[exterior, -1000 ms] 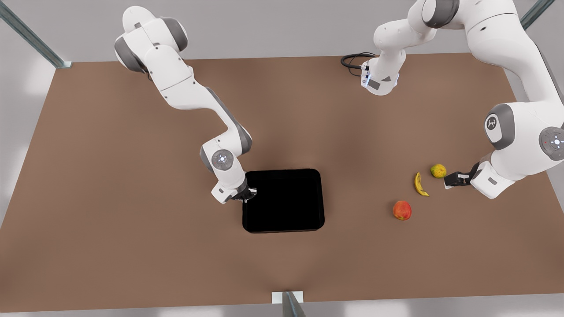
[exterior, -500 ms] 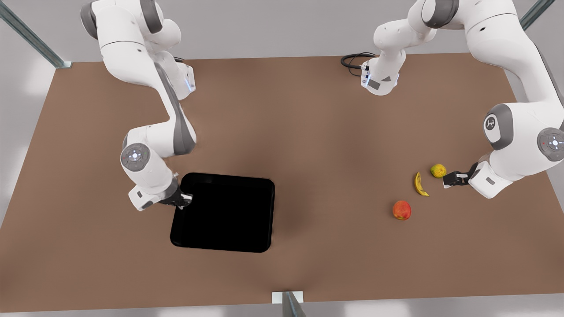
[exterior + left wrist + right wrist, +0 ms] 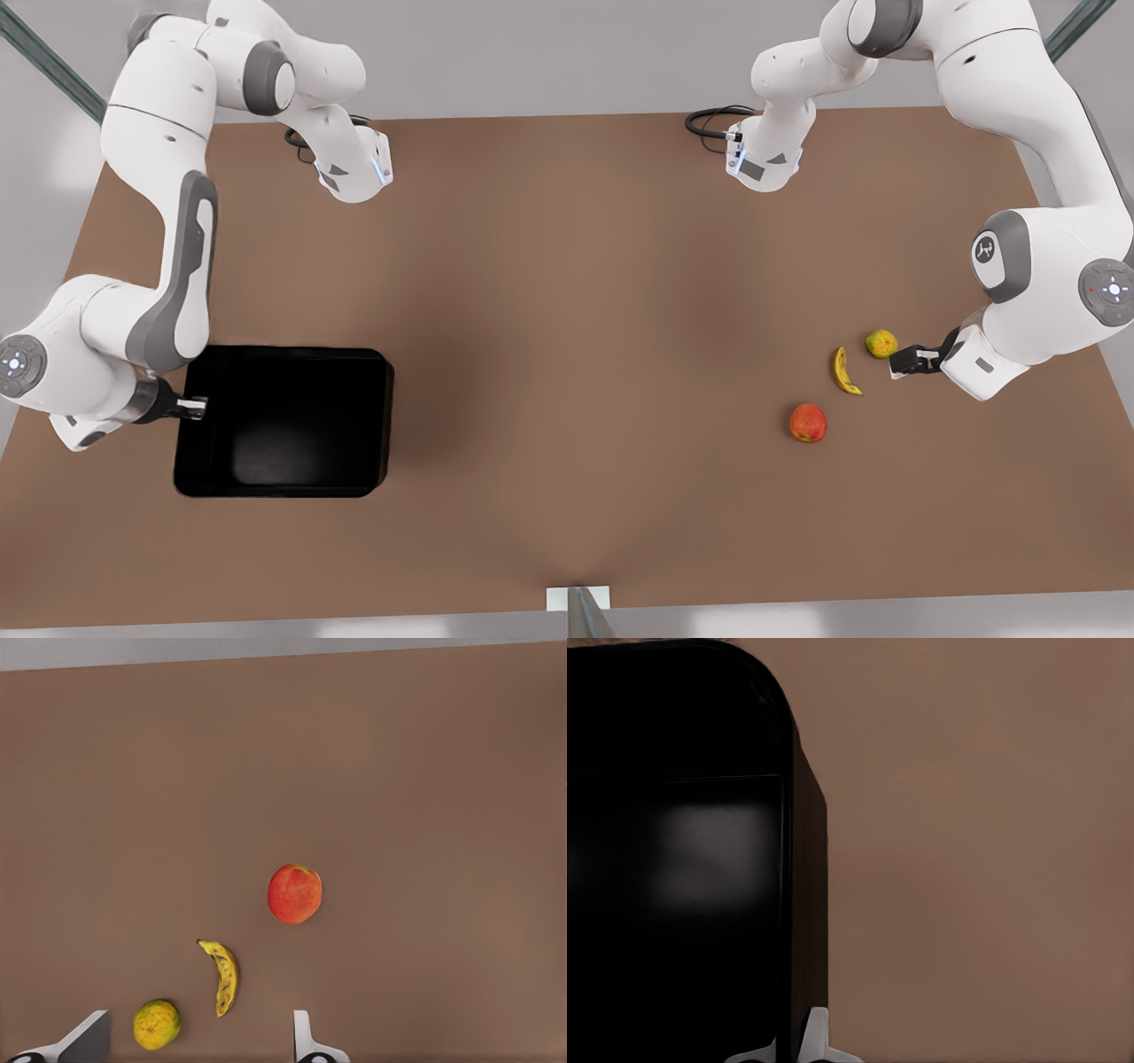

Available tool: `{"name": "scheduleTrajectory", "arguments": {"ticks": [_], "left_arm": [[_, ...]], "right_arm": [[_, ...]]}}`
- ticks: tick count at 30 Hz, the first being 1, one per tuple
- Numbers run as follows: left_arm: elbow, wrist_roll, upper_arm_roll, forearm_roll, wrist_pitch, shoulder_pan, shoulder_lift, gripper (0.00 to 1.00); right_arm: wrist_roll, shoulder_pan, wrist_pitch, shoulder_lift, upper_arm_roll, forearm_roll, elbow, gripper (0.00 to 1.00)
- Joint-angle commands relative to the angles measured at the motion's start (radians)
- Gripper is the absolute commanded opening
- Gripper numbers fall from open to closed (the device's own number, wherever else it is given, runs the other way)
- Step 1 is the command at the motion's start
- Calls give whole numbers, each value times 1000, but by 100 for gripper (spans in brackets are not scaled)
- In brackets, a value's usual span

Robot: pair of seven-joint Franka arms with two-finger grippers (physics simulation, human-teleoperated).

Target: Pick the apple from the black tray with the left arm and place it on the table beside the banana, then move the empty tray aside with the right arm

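The apple lies on the brown table, just nearer the front edge than the spotted banana. My left gripper hovers open at the front view's right, close to the banana and holding nothing. Over at the front view's left, the black tray is held up off the table with nothing in it. My right gripper is shut on the tray's rim at its left side.
A yellow-green round fruit lies right by the left gripper. A black cable coils at the table's back edge. Metal posts stand at the corners, and a bracket marks the front edge.
My right gripper has carried the black tray from the table's middle far toward the front view's left. The left arm and the fruits have stayed put.
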Motion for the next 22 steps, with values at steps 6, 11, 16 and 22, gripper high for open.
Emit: {"name": "scheduleTrajectory", "arguments": {"ticks": [6,11,16,22], "left_arm": [[2,-12,-1,0,-2,0,-3,100],[62,-56,-6,-39,4,-32,20,100],[62,-58,-6,-32,4,-32,25,100],[62,-62,-6,-37,4,-32,25,100]], "right_arm": [[-656,-41,170,165,-6,76,12,14],[-651,-53,251,214,-3,77,11,54],[-479,-29,38,56,17,120,109,100],[-51,-243,-151,-41,547,-248,258,100]]}}
